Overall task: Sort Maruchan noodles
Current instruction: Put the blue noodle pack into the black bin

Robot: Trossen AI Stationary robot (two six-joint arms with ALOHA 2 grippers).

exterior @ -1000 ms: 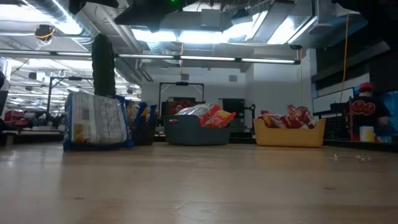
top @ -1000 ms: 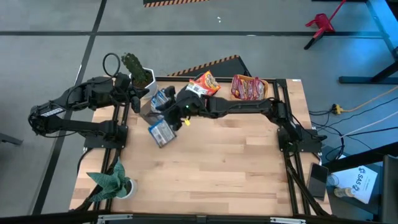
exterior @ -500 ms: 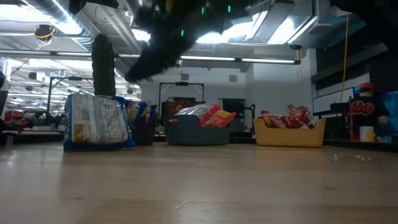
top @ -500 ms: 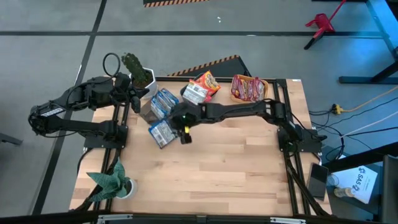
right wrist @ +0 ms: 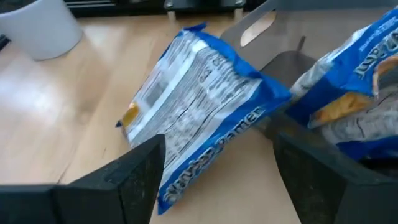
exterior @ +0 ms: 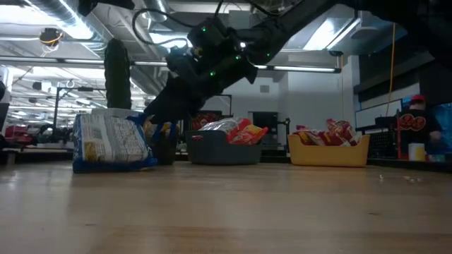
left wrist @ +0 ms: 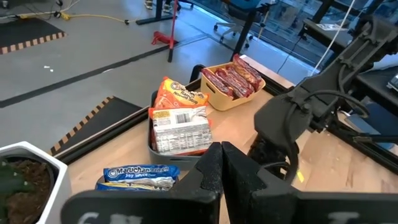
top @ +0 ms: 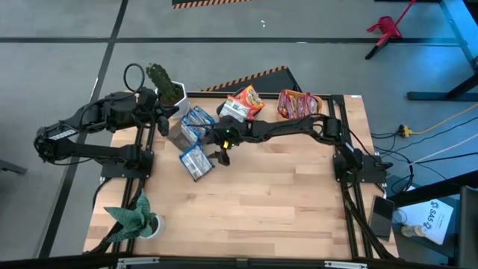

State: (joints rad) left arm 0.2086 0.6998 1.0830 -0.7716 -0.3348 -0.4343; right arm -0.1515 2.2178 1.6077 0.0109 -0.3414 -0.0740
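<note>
A blue-and-silver Maruchan noodle packet (top: pixel 195 160) (right wrist: pixel 199 106) (exterior: pixel 111 141) stands on its lower edge on the table and leans its upper end against the grey bin (top: pixel 181 133) (right wrist: pixel 292 68). That bin holds more blue packets (top: pixel 197 119). My right gripper (top: pixel 218 155) (right wrist: pixel 217 180) is open and low beside the leaning packet. Its fingers (right wrist: pixel 118 180) stand on either side of the packet's near end, and I cannot tell if they touch it. My left gripper (top: pixel 160 113) (left wrist: pixel 221 168) waits shut at the far left.
A dark bin of orange packets (top: pixel 240 104) (left wrist: pixel 180 118) and a yellow bin of red packets (top: pixel 299 105) (left wrist: pixel 233 78) stand along the far edge. A potted cactus (top: pixel 166 88) stands at the far left corner, a leafy plant (top: pixel 134 217) at the near left.
My right gripper has opened. It has gone from over the grey bin toward the table's near edge and down to the leaning blue packet, coming into the low view from above.
</note>
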